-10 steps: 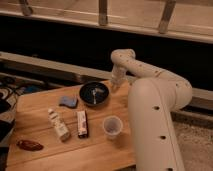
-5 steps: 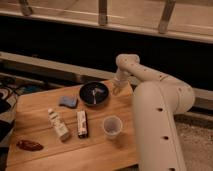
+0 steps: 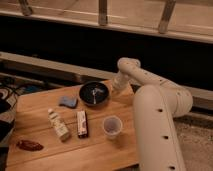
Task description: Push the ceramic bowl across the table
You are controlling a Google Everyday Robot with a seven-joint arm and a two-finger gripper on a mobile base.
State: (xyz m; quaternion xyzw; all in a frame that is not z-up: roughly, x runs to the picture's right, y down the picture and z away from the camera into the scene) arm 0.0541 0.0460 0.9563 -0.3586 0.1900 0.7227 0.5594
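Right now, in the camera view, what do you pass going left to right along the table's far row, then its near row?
Far row: blue sponge → ceramic bowl → gripper, beside the bowl's right rim. Near row: dark red object → white bottle → brown packet → plastic cup.

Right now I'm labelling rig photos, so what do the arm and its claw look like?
The arm is cream-white: thick, smooth, rounded tubes with ball-like joints and small dark dots along the side. No loose cables show. The claw, beside the right rim of the bowl on the table, is a narrower, pale tip.
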